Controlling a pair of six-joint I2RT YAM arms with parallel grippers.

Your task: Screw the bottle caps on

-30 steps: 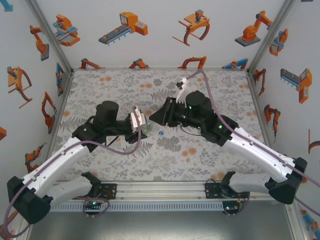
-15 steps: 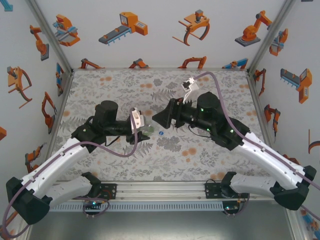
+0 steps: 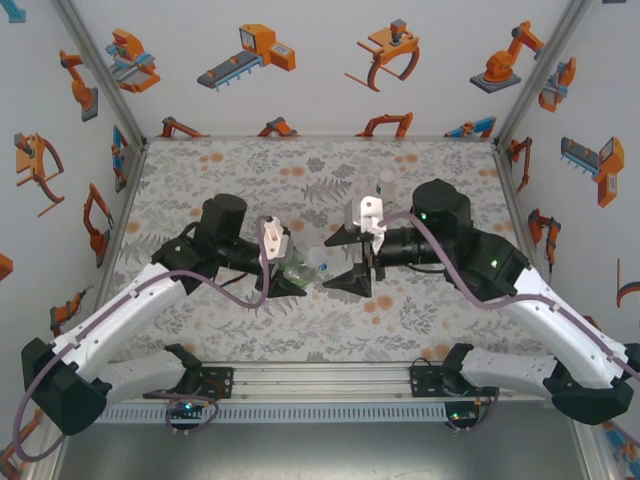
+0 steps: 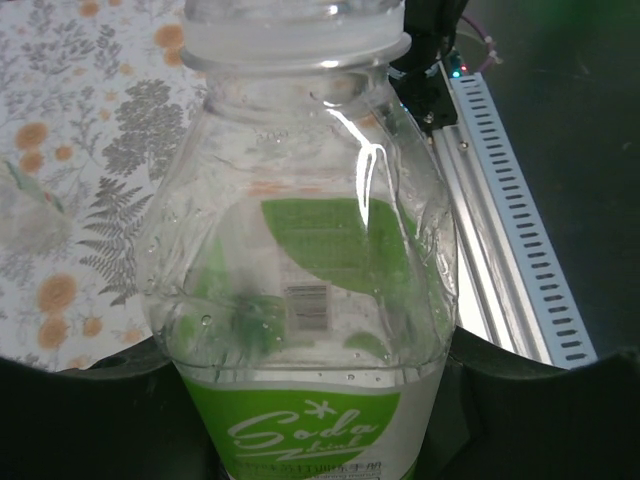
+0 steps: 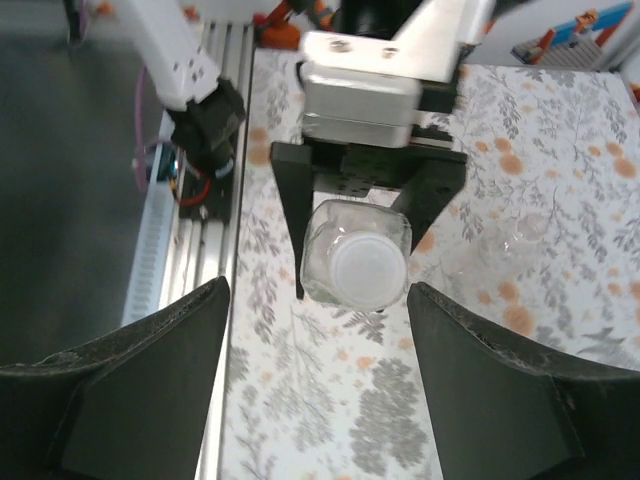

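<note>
Left gripper (image 3: 287,272): clamped on the bottle (image 4: 310,280), one finger on each side of its body. Colourless bottle, green and white label. It is held off the bench (image 3: 250,170), lying on its side, neck pointing right.

Cap (image 5: 368,270): white, sitting on the bottle's neck. Cannot tell how far it is screwed down. In the top view the cap sits near the middle of the bench, between the two arms and facing the right gripper (image 3: 340,260).

Right gripper: jaws apart, nothing between them. Its two dark fingers (image 5: 150,380) frame the right wrist view, and the cap faces straight in from just ahead. From above, the fingertips stand just short of the cap, one on its far side and one on its near side. Cannot tell whether they reach past it.

Right wrist view also shows a see-through, blurred object lying on the bench (image 5: 515,240) to the right of the held bottle, apart from it. Too faint to identify.

Bench surface: floral print, grey leaves and orange blossoms.
</note>
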